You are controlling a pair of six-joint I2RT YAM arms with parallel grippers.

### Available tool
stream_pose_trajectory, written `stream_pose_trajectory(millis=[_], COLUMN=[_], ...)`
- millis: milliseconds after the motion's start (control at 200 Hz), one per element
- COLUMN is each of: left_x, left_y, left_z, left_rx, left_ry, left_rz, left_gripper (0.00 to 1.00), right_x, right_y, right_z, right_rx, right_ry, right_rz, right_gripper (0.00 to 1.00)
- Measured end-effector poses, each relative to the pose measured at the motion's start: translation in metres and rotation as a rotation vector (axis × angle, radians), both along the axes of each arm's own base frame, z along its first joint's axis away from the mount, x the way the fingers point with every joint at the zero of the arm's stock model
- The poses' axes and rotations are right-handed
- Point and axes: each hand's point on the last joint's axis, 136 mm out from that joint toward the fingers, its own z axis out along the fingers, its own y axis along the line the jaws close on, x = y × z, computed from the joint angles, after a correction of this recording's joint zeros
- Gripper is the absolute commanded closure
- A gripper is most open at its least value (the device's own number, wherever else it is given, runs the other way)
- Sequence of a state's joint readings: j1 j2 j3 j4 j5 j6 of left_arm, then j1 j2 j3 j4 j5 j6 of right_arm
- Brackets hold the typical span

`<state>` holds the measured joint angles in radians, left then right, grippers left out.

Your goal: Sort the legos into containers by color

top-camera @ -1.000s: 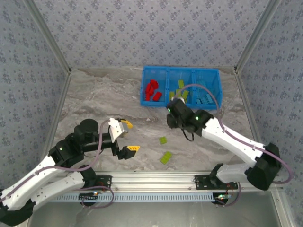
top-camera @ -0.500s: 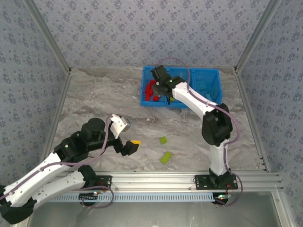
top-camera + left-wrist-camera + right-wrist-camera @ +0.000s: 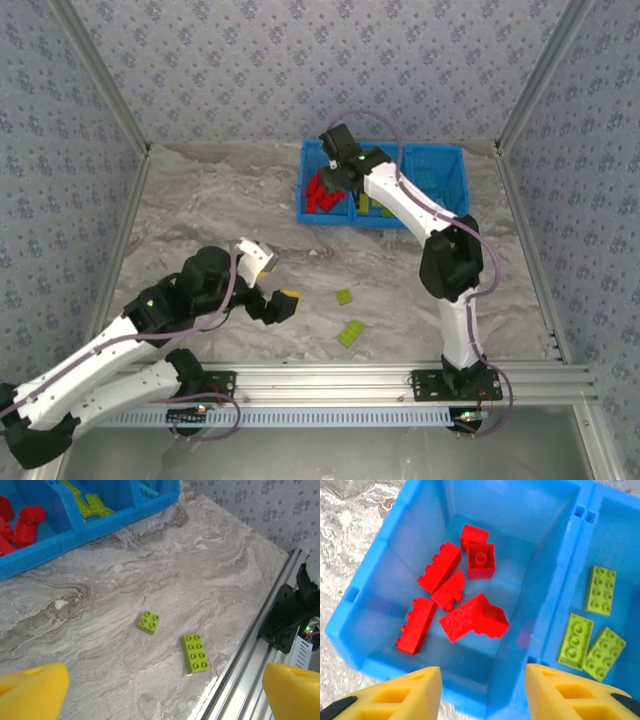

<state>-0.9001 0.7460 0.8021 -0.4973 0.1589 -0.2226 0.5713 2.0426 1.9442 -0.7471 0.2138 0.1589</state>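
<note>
Swinging in a touch to the right, the left gripper (image 3: 272,280) has edged toward the loose pieces, while the right gripper (image 3: 338,168) has shot from mid-table all the way out to the far bin (image 3: 456,152). Nearest us, the long lime brick (image 3: 195,653) lies flat just beside the aluminium rail (image 3: 240,670), and the small lime brick (image 3: 149,622) sits a little farther out, apart from it. They look like the only legos left on the table (image 3: 200,200). The left gripper (image 3: 160,690) hangs to the left of them, jaws spread wide and empty, so I'd call this the pick-up of the last greens. Next it wants to reach down to the right, straddle one brick and close on it. The long one is the tighter job, with the rail so close on the near side, while the small one has bare marble all round. Farther out, open table runs clear to the bin's near wall (image 3: 100,530), which a carried brick must clear. Out there the right gripper (image 3: 482,690) hovers released, nothing between its fingers, over the left compartment (image 3: 370,620) where the red bricks (image 3: 455,600) lie heaped. More lime bricks (image 3: 592,625) lie in the middle compartment (image 3: 590,545). That right arm stretches across the bin, so it should pull away before any green comes in.
</note>
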Motion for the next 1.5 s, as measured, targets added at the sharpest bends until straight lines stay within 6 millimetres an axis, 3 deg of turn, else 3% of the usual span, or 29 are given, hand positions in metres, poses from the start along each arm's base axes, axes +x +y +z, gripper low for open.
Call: stream_pose_trajectory(millis=[130, 280, 385, 495, 605, 700, 834, 989, 1299, 1499], left_x=[0.005, 0.007, 0.007, 0.015, 0.028, 0.037, 0.044, 0.051, 0.062, 0.062], left_y=[-0.012, -0.041, -0.063, -0.085, -0.103, -0.11, -0.113, -0.118, -0.134, -0.135], left_z=[-0.02, -0.045, -0.061, -0.084, -0.114, -0.14, -0.176, -0.204, -0.214, -0.214], left_rx=[0.064, 0.17, 0.235, 0.31, 0.391, 0.458, 0.551, 0.615, 0.609, 0.605], left_ry=[0.054, 0.109, 0.126, 0.163, 0.213, 0.243, 0.268, 0.271, 0.229, 0.232], left_rz=[-0.013, -0.072, -0.107, -0.11, -0.084, -0.069, -0.06, -0.062, -0.086, -0.085], left_gripper=[0.01, 0.01, 0.01, 0.01, 0.01, 0.01, 0.03, 0.17, 0.53, 0.62], right_x=[-0.04, -0.113, -0.164, -0.213, -0.259, -0.286, -0.304, -0.31, -0.307, -0.305], right_y=[-0.02, -0.06, -0.088, -0.111, -0.129, -0.14, -0.15, -0.154, -0.151, -0.151], right_z=[0.028, 0.075, 0.094, 0.089, 0.062, 0.045, 0.034, 0.031, 0.028, 0.027], right_rx=[0.042, 0.141, 0.207, 0.265, 0.298, 0.303, 0.316, 0.331, 0.331, 0.327], right_ry=[0.004, -0.045, -0.076, -0.058, 0.033, 0.107, 0.154, 0.166, 0.176, 0.175], right_rz=[0.007, -0.007, -0.027, -0.05, -0.072, -0.101, -0.146, -0.172, -0.187, -0.189], right_gripper=[0.4, 0.3, 0.25, 0.17, 0.11, 0.07, 0.05, 0.04, 0.02, 0.02])
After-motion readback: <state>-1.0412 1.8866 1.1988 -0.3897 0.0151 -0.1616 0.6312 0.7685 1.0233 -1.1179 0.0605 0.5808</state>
